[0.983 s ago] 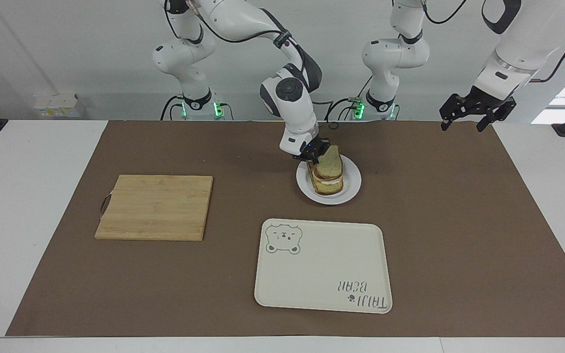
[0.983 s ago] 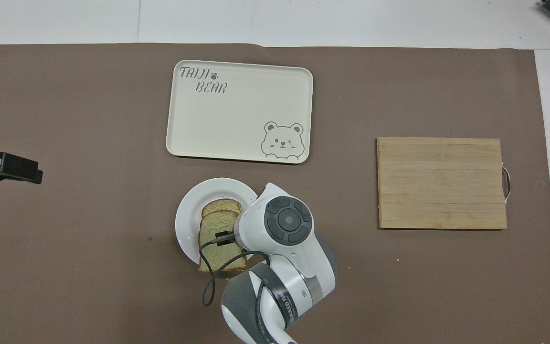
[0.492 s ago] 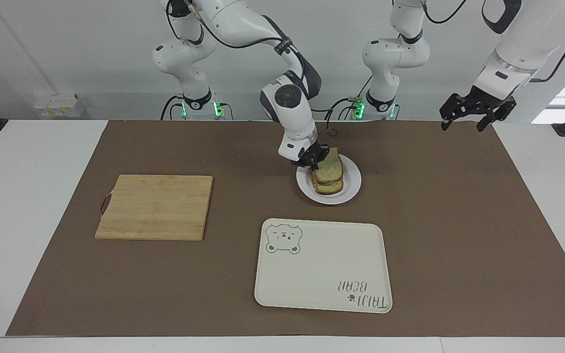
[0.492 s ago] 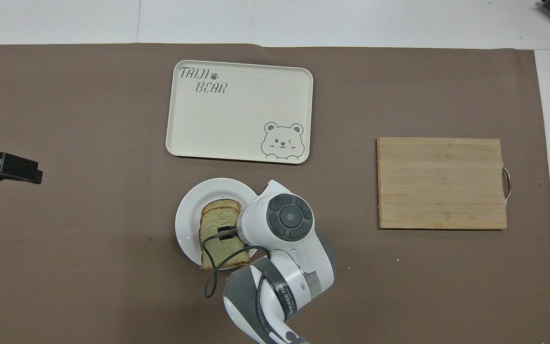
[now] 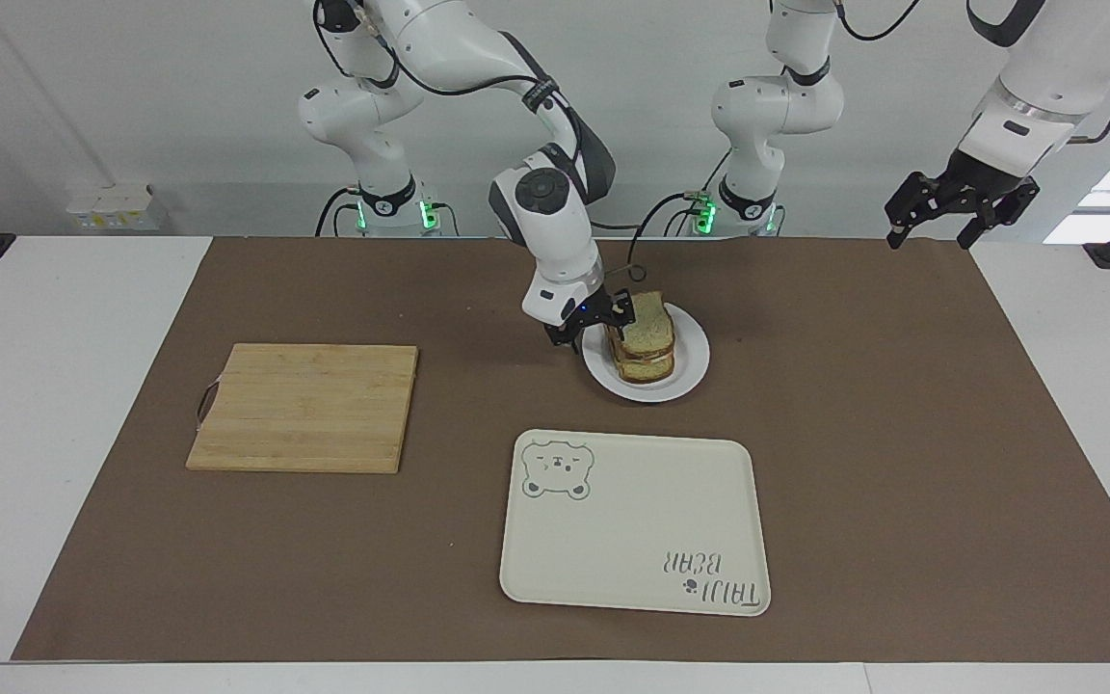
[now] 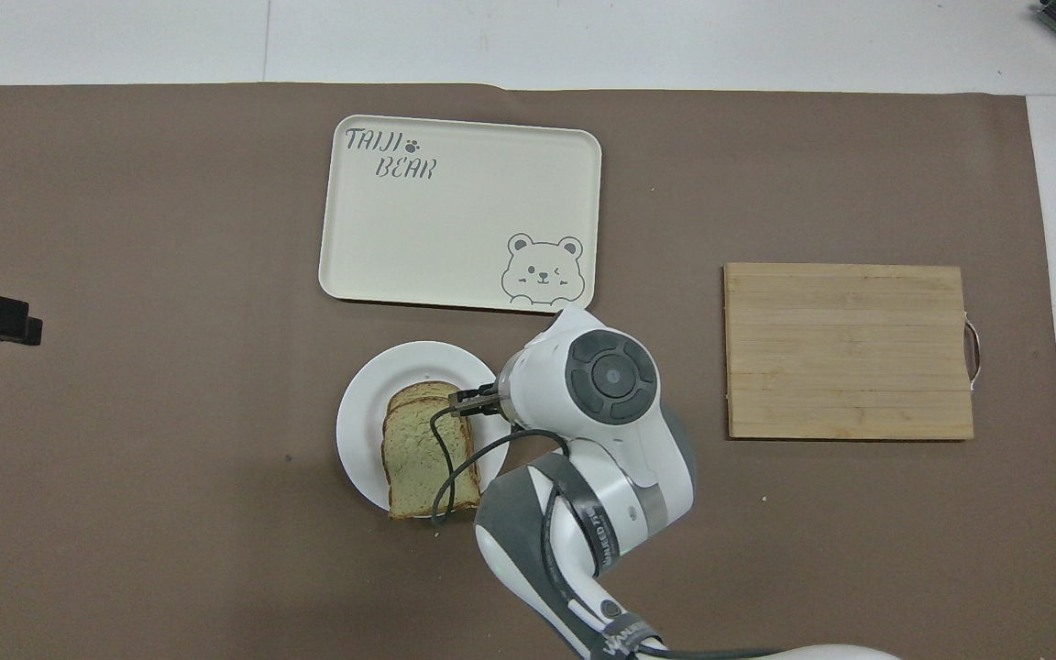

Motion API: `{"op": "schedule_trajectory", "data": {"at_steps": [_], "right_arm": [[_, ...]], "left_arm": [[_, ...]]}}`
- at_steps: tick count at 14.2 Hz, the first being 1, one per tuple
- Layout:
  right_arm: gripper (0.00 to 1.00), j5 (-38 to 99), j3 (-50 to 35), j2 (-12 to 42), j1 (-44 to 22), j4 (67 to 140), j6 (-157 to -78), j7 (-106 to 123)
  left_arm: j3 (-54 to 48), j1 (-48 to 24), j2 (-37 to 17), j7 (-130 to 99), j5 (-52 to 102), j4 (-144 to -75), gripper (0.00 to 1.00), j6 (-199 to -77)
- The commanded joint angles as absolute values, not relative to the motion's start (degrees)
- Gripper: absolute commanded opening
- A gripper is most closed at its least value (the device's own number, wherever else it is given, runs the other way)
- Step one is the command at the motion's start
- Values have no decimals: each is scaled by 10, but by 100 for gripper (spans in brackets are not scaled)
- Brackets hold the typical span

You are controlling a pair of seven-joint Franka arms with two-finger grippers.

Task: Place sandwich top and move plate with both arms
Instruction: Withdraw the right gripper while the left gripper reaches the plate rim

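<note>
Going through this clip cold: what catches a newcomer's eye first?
The right arm bent low over the middle of the table, its right gripper open beside the stacked sandwich, whose sandwich top lies on the pile on the plate. Next, the bear tray, farther from the robots than the plate. The left gripper waits raised at the left arm's end of the table.

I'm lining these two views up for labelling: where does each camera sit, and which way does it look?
Facing view: high, across the table, looking at the robots; both arms show in part, right gripper beside the sandwich top on the plate, left gripper raised over the left arm's end of the table, waiting.
Overhead view: above the robots' end, looking steeply down; the right arm's wrist and only the left gripper's tip show.
Shared: plate, sandwich, bear tray, cutting board, half a turn apart.
</note>
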State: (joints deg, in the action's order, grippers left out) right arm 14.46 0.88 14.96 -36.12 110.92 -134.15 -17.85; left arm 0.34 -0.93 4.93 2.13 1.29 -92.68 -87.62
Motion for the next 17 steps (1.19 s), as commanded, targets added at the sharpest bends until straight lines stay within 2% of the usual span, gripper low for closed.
{"op": "schedule_trajectory", "data": {"at_steps": [1, 6, 12, 17], "right_arm": [[100, 98, 4, 115, -316, 1108, -1302, -175], [100, 58, 4, 63, -250, 1098, -1200, -174], [100, 34, 5, 11, -178, 1098, -1101, -150], [100, 34, 5, -2, -88, 1047, -1031, -147]], "left_arm": [[-2, -4, 56, 25, 7, -933, 100, -875], [-10, -33, 54, 18, 25, -992, 100, -898], [-11, -59, 54, 26, 74, -1137, 100, -1040], [-10, -83, 48, 60, 136, -1228, 100, -1133]]}}
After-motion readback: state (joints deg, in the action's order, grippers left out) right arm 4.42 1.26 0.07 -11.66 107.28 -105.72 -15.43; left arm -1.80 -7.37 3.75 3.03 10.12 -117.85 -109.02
